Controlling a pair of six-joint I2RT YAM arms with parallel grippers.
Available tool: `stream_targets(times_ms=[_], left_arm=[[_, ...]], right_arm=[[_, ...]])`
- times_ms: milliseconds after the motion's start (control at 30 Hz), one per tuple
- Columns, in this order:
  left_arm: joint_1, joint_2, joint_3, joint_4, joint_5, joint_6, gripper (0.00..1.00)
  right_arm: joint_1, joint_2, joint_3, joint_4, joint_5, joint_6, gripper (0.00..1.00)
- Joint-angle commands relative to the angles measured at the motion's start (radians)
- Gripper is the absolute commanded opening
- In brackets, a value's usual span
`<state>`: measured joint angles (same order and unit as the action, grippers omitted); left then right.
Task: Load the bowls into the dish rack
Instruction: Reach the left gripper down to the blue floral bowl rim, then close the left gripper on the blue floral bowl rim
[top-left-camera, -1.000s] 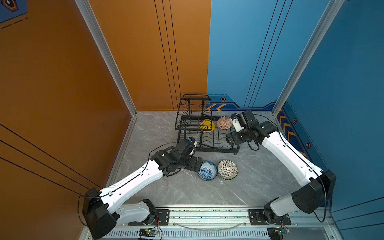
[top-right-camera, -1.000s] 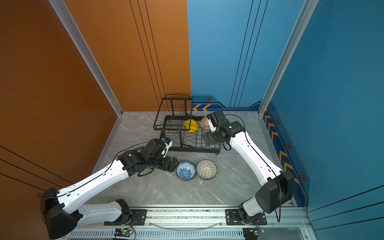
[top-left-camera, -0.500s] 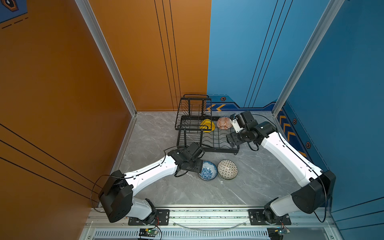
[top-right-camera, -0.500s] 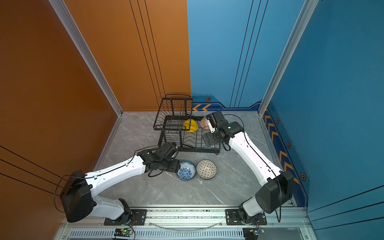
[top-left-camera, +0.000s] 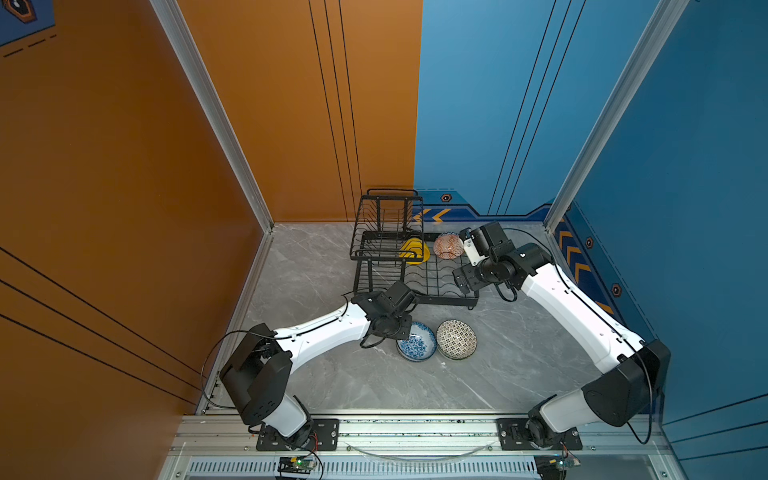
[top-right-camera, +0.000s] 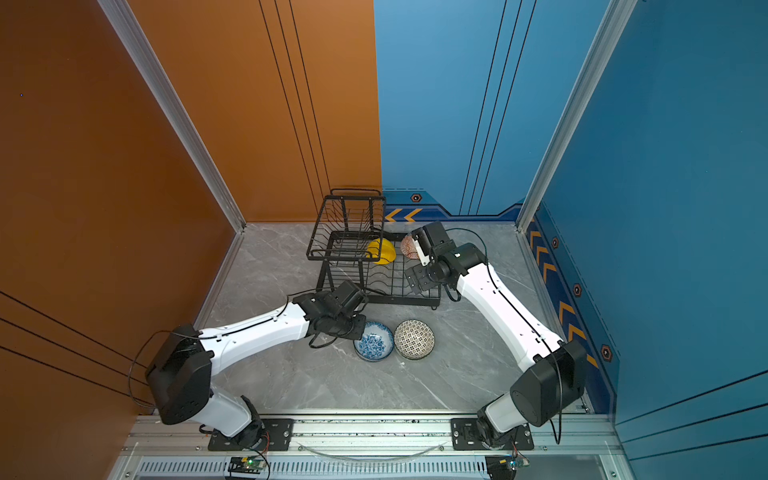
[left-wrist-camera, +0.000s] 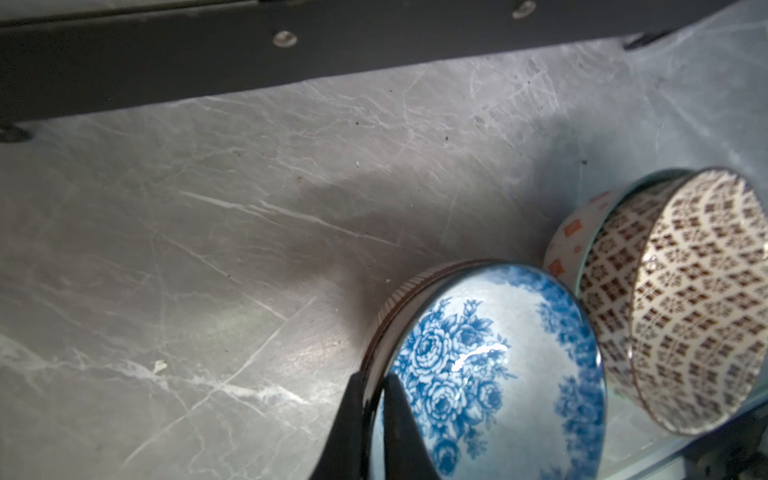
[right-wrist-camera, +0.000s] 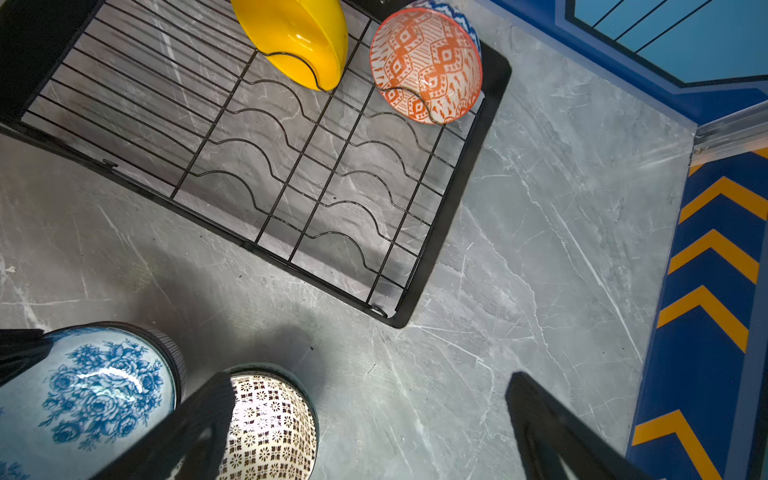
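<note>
Grip first: the left hand (left-wrist-camera: 374, 419) is shut on the rim of the blue flowered bowl (top-left-camera: 416, 343), with 1 finger (left-wrist-camera: 401, 419) inside and 1 outside. That pinch suits a thin wall and should let the bowl tip on edge for a slot. The bowl sits on the bench (top-left-camera: 332, 270) at 6 o'clock from the rack (top-left-camera: 446, 300), touching the checked bowl (top-left-camera: 456, 338) at its 3 o'clock. Each seems nested in another: a striped bowl (left-wrist-camera: 415, 286) shows under the blue rim, and a pale bowl with orange squares (left-wrist-camera: 569, 241) under the checked one. I cannot tell whether the outer finger has caught the striped wall too; if it has, 2 bowls may rise together. The yellow bowl (top-left-camera: 415, 251) and the orange bowl (top-left-camera: 448, 246) stand on edge in slots at the rack's 12 o'clock end, leaving the slots toward 6 o'clock free. The right hand (right-wrist-camera: 370, 432) hangs over the rack's 4 o'clock corner, jaws spread wide and empty, probably keeping clear of the left arm's path. Lifting looks like the next step.
</note>
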<state>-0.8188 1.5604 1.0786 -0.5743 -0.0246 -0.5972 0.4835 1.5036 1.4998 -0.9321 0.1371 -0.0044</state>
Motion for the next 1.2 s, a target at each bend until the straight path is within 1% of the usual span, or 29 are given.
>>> stream_targets(times_ms=[0, 267, 500, 800, 1100, 1167], left_arm=[[-0.010, 0.025, 0.025, 0.005, 0.020, -0.005, 0.06], [-0.012, 0.020, 0.044, -0.027, 0.000, -0.001, 0.00], [-0.021, 0.019, 0.100, -0.113, -0.081, 0.042, 0.00], [-0.057, 0.073, 0.190, -0.217, -0.189, 0.089, 0.00], [-0.080, 0.108, 0.214, -0.240, -0.205, 0.097, 0.00], [-0.080, 0.108, 0.212, -0.240, -0.202, 0.098, 0.04]], right_arm=[[-0.002, -0.011, -0.020, -0.004, 0.033, -0.019, 1.00], [-0.003, -0.012, -0.025, -0.002, 0.032, -0.023, 1.00], [-0.005, -0.015, -0.029, -0.003, 0.033, -0.026, 1.00], [-0.007, -0.015, -0.029, -0.004, 0.030, -0.029, 1.00], [-0.007, -0.016, -0.024, -0.004, 0.030, -0.031, 1.00], [-0.007, -0.014, -0.023, -0.003, 0.030, -0.031, 1.00]])
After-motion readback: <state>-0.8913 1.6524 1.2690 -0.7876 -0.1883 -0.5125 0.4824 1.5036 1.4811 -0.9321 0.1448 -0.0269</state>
